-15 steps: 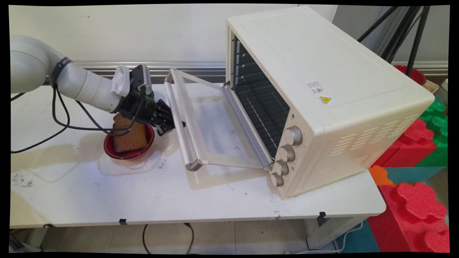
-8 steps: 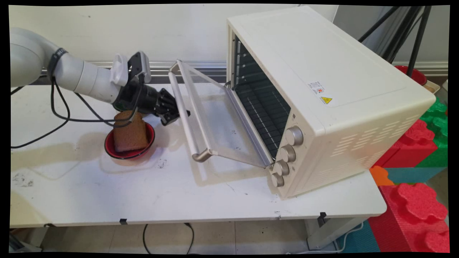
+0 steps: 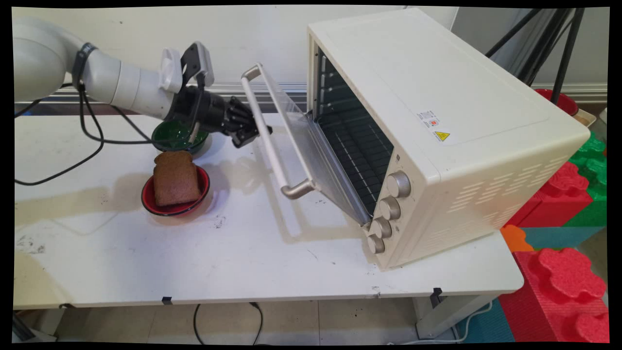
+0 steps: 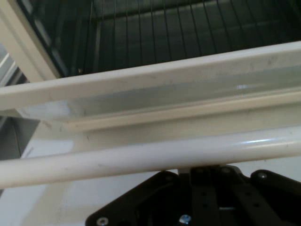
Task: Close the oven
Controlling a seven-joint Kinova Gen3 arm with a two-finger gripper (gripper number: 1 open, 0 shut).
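Observation:
A cream toaster oven [image 3: 437,97] stands on the right of the white table [image 3: 243,262]. Its glass door [image 3: 301,150] hangs half open, tilted steeply up towards the cavity. My gripper [image 3: 252,131] presses against the door's metal handle [image 3: 278,163] near the bar's middle, from the outer side. In the hand view the handle [image 4: 141,157] runs across right above the black linkage of the gripper [image 4: 207,181], with the door frame [image 4: 164,80] and the oven's wire rack [image 4: 164,33] behind it. The handle hides the gripper's tips.
A red bowl [image 3: 150,201] with a brown slice of bread [image 3: 176,177] standing in it sits left of the door. A green bowl [image 3: 177,136] lies under the arm. Red, green and orange foam blocks [image 3: 559,287] are stacked beyond the table's right end.
The gripper has risen and moved right with the handle, swinging the door from moderately to steeply tilted. The arm's lift has uncovered the green bowl.

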